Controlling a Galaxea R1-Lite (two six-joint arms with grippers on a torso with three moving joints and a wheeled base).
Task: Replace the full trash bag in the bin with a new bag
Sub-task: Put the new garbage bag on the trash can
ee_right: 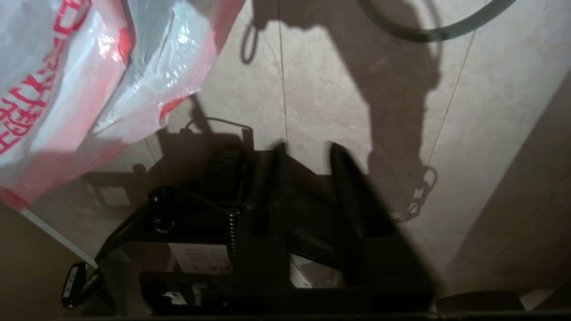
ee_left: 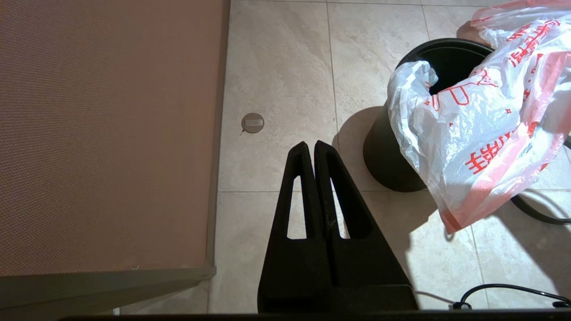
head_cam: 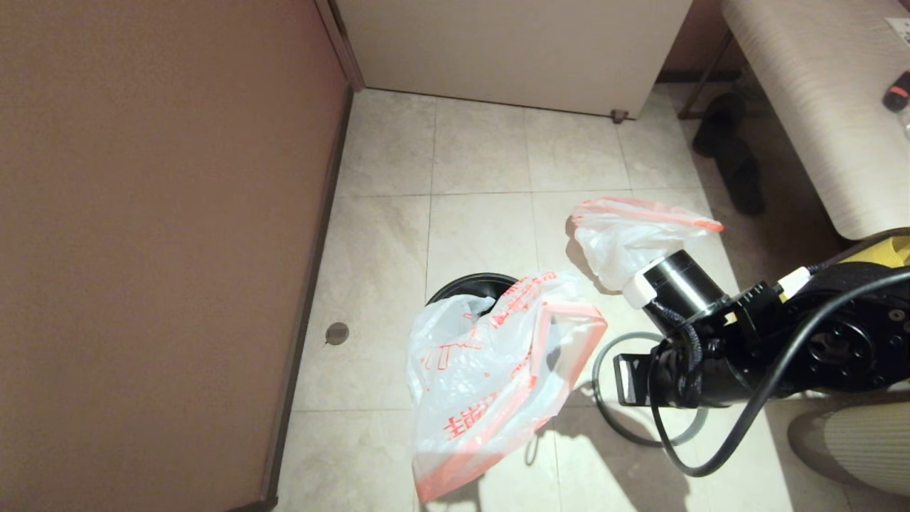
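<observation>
Tiled floor [head_cam: 483, 156], new bag [head_cam: 483, 363] draped over bin [head_cam: 466, 286], right pincer [ee_right: 308, 154] slightly parted, empty, left pincer [ee_left: 311, 149] clenched.

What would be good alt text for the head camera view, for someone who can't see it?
A thin white new bag printed in red drapes over one side of a black bin on a tiled floor. The fuller white full trash bag lies beyond it, and the robot's right arm reaches in from the right.
</observation>
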